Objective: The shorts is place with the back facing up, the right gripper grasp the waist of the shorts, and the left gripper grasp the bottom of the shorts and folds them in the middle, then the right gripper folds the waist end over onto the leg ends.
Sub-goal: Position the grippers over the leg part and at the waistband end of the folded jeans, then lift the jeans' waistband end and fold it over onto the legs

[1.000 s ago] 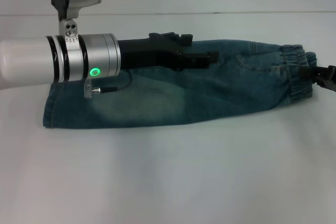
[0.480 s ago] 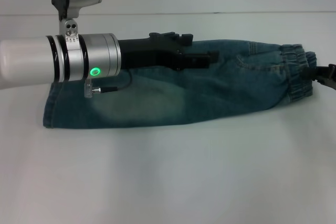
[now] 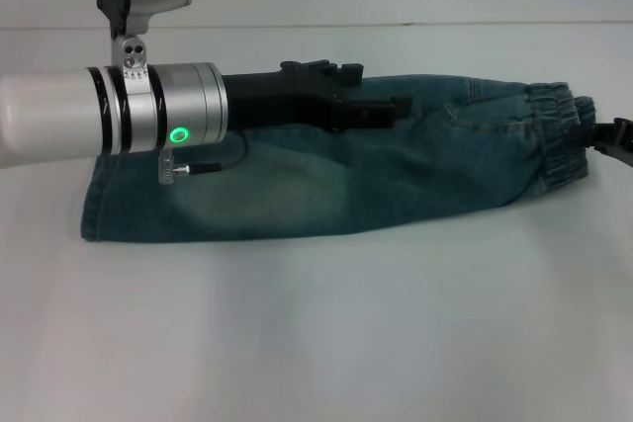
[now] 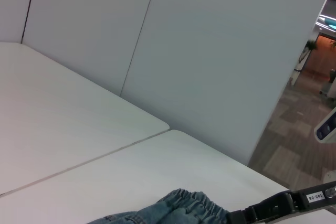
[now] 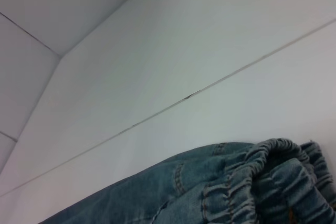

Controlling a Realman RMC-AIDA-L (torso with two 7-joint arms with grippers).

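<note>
Head view, left gripper [image 3: 381, 111]: arm reaches level across the shorts [image 3: 326, 180] from the left, black fingers lying over the denim; fingers are wide open, they grip no cloth.
Head view, right gripper [image 3: 605, 137]: at the right edge, against the waist [image 3: 559, 140]; finger state cannot be told.
Head view, shorts: folded lengthwise on the white table [image 3: 316, 333], hems left.
Left wrist view: waist [image 4: 191, 203], right gripper [image 4: 273, 211] beside it, white wall [image 4: 220, 51].
Right wrist view: waist [image 5: 262, 182] close up, table [image 5: 184, 77] beyond.

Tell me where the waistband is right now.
In the head view the waistband lies at the right end of the folded shorts on the white table, with the right claw at its outer edge.
</note>
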